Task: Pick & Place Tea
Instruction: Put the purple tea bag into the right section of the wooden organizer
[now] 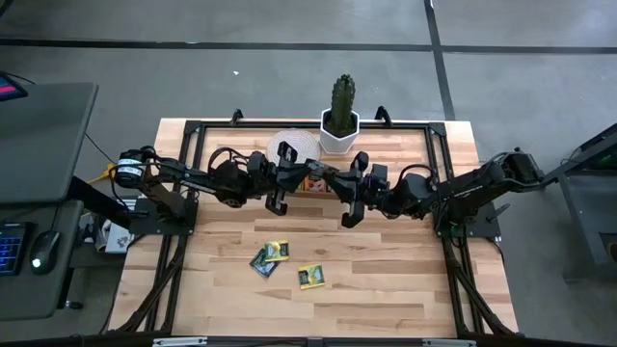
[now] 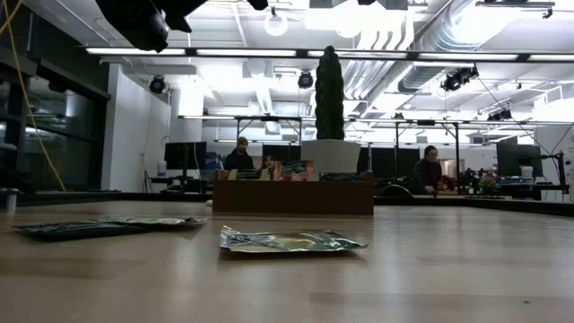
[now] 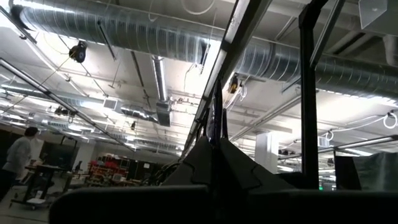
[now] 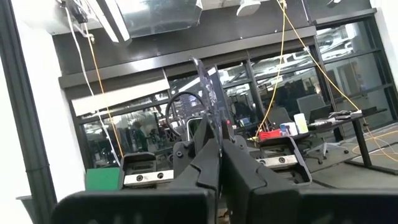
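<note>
Three tea packets lie flat on the wooden table near its middle. A dark one and a yellow-green one overlap, and a yellow one lies to their right. The low view shows them as flat foil shapes. The brown tray stands farther back with packets upright in it. Both arms hang high above the tray. My left gripper and my right gripper are shut, tilted upward and facing each other. I see a thin packet held by both.
A cactus in a white pot stands at the table's far edge, with a white round object to its left. A black frame borders the table. People sit at desks in the room beyond.
</note>
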{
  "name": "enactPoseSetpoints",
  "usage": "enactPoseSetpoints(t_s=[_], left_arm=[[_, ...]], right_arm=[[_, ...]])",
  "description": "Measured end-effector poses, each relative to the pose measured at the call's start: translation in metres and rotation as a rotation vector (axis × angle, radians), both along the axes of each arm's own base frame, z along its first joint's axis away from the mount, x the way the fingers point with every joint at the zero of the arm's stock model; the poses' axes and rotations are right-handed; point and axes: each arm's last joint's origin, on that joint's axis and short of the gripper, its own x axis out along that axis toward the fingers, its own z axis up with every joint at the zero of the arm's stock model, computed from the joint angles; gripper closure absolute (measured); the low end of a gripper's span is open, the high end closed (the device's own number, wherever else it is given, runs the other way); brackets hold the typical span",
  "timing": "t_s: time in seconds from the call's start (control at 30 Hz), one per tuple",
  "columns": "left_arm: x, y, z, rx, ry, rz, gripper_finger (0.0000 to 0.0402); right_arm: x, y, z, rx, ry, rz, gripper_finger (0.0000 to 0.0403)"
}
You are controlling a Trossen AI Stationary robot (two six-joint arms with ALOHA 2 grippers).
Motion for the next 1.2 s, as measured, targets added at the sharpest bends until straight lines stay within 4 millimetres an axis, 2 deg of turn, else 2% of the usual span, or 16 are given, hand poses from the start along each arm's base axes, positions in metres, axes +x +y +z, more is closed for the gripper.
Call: enactPoseSetpoints(t_s=[0.17, 0.4, 0.53, 0.8, 1.03, 1.2], left_arm=[[0.000, 0.000, 0.000, 0.000, 0.000, 0.001, 0.0389], [0.000, 0.000, 0.000, 0.031, 0.000, 0.025, 0.0345], [-0.002, 0.003, 0.003, 0.086, -0.010, 0.008, 0.0322], [-0.005, 0.022, 0.003, 0.154, 0.008, -0.200, 0.0308], [0.009, 0.027, -0.016, 0.119, 0.271, -0.310, 0.0307], [0.014, 0.026, -0.028, 0.104, 0.407, -0.344, 0.0307]], right_arm=[[0.000, 0.000, 0.000, 0.005, 0.003, -0.005, 0.0400], [0.000, 0.000, -0.003, 0.031, 0.038, -0.023, 0.0402], [-0.002, -0.001, -0.006, 0.062, 0.127, -0.027, 0.0402], [-0.022, -0.005, -0.010, 0.161, 0.374, 0.044, 0.0402], [-0.051, -0.024, -0.011, 0.259, 0.602, 0.135, 0.0403], [-0.056, -0.044, -0.007, 0.300, 0.841, 0.154, 0.0403]])
